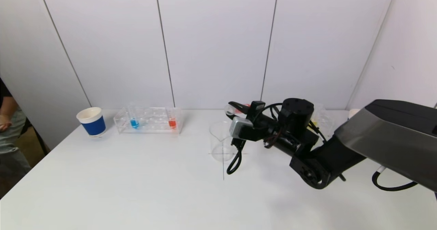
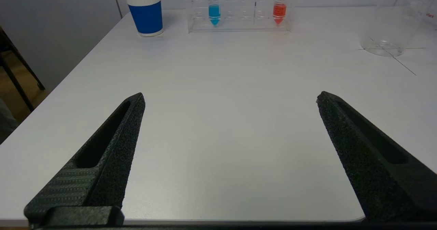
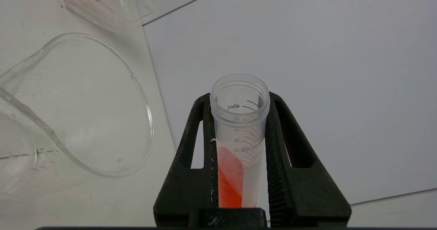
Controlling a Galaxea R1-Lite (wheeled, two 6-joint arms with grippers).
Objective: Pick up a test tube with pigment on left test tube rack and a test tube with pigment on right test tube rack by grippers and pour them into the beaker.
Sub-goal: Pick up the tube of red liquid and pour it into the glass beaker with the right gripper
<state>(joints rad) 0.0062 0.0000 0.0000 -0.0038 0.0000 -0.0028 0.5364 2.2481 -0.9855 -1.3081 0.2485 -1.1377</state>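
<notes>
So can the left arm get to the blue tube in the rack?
Probably yes. The left gripper is open and only bare table lies between it and the blue test tube, upright in the left rack.

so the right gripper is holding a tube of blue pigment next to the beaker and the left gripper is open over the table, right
Not quite: the pigment in the held tube is orange-red, not blue, as the right wrist view shows. The right gripper is shut on it beside the beaker. The blue tube stands in the left rack. The left gripper is open over the table.
</notes>
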